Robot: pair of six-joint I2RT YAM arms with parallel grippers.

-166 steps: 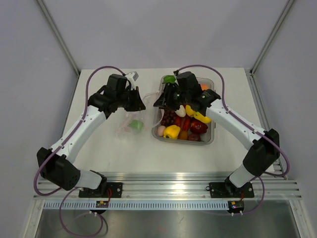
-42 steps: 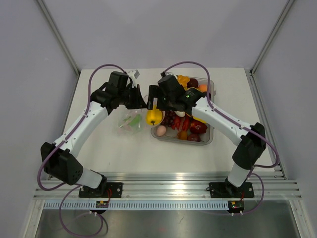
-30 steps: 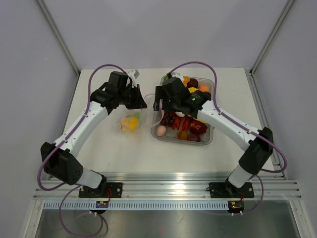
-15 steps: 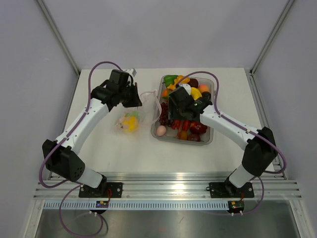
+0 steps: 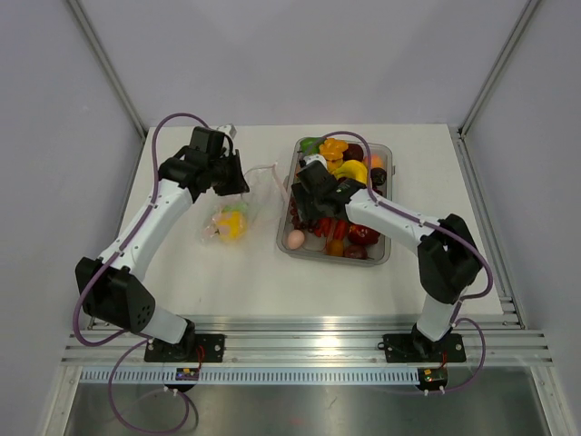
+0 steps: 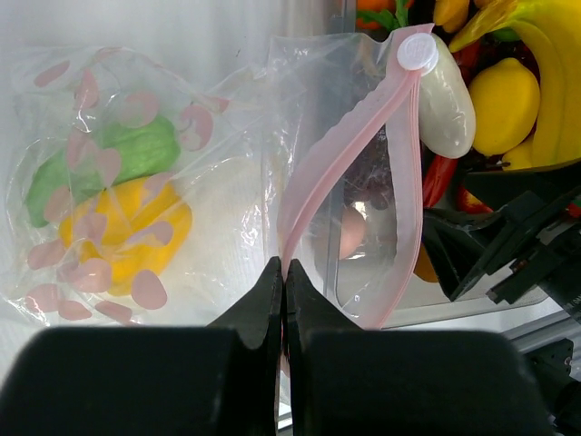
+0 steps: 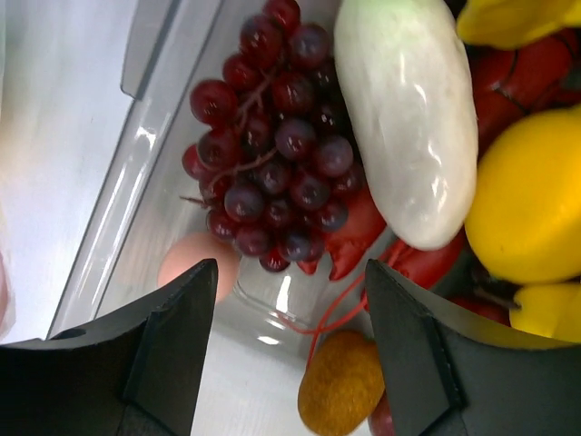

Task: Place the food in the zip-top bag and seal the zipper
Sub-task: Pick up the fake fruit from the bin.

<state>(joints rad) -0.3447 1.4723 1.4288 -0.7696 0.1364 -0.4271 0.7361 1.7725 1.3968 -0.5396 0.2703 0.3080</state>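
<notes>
The clear zip-top bag point(image 5: 247, 202) lies left of the tray with a yellow toy point(image 5: 230, 223) and a green toy inside. In the left wrist view the green toy point(image 6: 100, 163) and the yellow toy point(image 6: 127, 227) show through the bag point(image 6: 227, 173). The pink zipper point(image 6: 363, 127) stands open in a loop. My left gripper point(image 5: 241, 186) point(image 6: 284, 272) is shut on the zipper edge and holds it up. My right gripper point(image 5: 304, 202) point(image 7: 290, 304) is open and empty over the tray, above the purple grapes point(image 7: 272, 136) and the pink egg point(image 7: 195, 268).
The grey tray point(image 5: 381, 259) holds the other food: a white vegetable point(image 7: 408, 118), a yellow lemon point(image 7: 531, 200), an orange piece point(image 7: 340, 391), red pieces and a banana. A round slider tab point(image 6: 418, 53) sits at the zipper's far end. Walls close in the table on three sides.
The right gripper held a yellow toy over the bag, let it go inside, and has moved back over the tray, open. The left gripper has drawn the bag's edge slightly left and back.
</notes>
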